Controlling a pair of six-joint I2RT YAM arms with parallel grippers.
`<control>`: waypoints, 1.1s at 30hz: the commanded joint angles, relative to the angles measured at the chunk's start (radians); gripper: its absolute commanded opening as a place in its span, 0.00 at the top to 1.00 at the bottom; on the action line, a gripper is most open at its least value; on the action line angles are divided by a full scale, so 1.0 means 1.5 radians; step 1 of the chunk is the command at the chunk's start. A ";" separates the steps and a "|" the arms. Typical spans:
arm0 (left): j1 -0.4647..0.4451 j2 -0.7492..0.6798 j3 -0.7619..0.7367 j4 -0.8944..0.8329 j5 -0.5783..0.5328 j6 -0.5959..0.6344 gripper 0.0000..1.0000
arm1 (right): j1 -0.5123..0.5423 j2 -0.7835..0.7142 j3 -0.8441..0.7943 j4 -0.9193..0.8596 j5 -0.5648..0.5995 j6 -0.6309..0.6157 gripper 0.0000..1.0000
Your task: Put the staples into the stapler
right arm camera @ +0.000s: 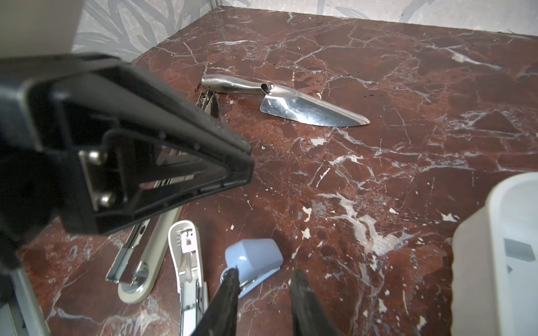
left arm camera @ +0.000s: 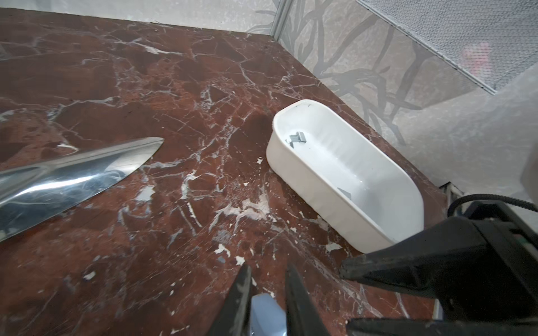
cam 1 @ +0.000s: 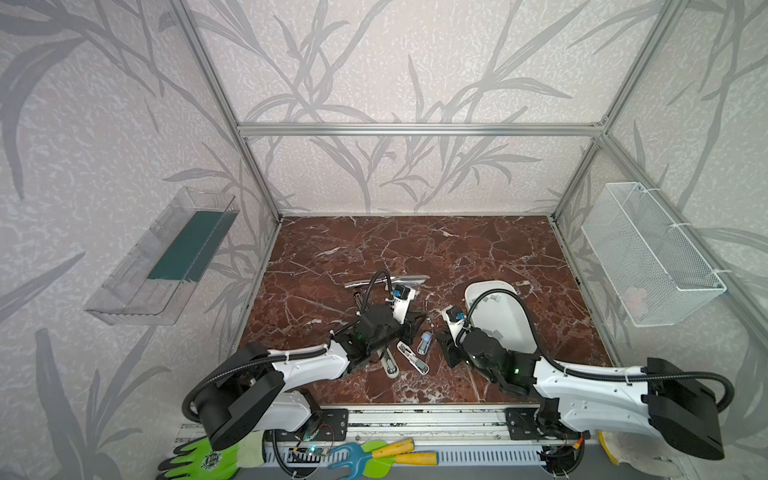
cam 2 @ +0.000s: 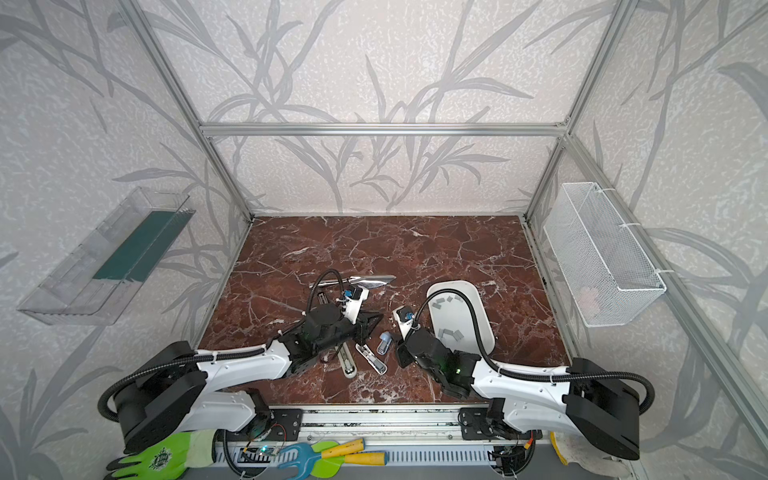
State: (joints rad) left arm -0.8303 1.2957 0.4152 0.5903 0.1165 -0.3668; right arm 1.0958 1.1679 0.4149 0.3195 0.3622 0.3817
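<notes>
- The left gripper (left arm camera: 269,267) has its fingers drawn close together. A pale blue and chrome piece shows in the narrow gap between them at the picture's edge. I cannot tell which object it belongs to, or whether it is pinched.
- The right gripper (right arm camera: 265,272) has its fingers clearly apart, with nothing clamped between them.
- One of its fingertips (right arm camera: 232,275) overlaps the edge of the small blue stapler (right arm camera: 253,256), which lies on the marble tabletop (right arm camera: 378,145). Whether they touch cannot be judged.
- In both top views the blue stapler (cam 1: 424,341) (cam 2: 384,340) lies between the two grippers, just beside each.
- The staples (cam 2: 441,302) are short grey strips lying loose in the white oval tray (cam 2: 457,320). One cluster is at the tray end farther from the right arm, and another is close by that arm's wrist.
- The tray sits just beside the right gripper, on the side away from the left gripper. The right arm's black cable arches over it.
- A beige stapler (right arm camera: 158,244) and a white stapler (right arm camera: 185,241) lie open side by side. They are under and just behind the left gripper, towards the robot's base, with their metal magazines exposed.
- A steel knife (right arm camera: 305,107) lies flat beyond the left gripper's fingertips, away from the robot and well apart from the tray.
</notes>
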 commanded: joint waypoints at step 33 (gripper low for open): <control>0.003 -0.069 -0.045 -0.051 -0.067 0.020 0.77 | 0.116 0.354 0.097 0.066 0.150 0.076 0.86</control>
State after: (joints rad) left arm -0.8299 1.2133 0.3573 0.5198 0.0269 -0.3473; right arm 1.2404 1.6417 0.5709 0.4644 0.5278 0.4789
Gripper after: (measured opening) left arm 0.233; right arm 0.147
